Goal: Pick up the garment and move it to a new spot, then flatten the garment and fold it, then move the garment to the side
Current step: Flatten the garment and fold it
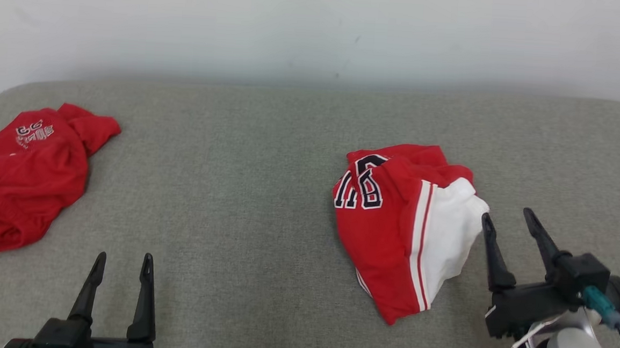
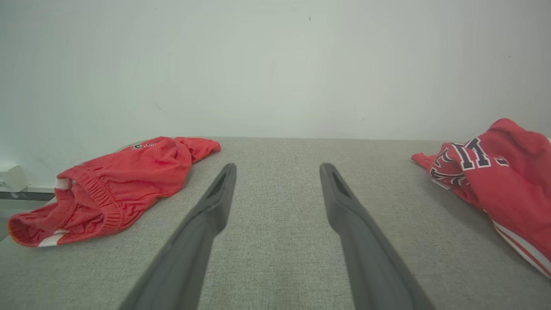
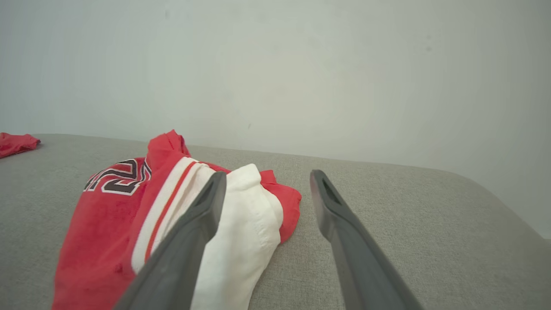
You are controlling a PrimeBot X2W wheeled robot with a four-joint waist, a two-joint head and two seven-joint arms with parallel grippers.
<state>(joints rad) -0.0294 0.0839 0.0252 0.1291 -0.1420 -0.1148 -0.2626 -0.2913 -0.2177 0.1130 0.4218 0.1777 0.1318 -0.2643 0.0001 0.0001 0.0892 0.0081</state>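
The crumpled red-and-white jersey (image 1: 403, 228) lay on the grey cushion (image 1: 263, 139), the empty, wide-open right gripper (image 1: 506, 214) just beside its white edge, the left gripper (image 1: 124, 256) likewise open, well apart. A shallow pinch risked snagging one layer only.

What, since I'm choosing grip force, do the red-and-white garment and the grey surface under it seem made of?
Red-and-white garment: soft matte knit cloth, probably jersey or fleece; it slumps in rounded folds. Grey surface: matte woven upholstery-like fabric, likely padded; fine weave grain and rounded corners show.
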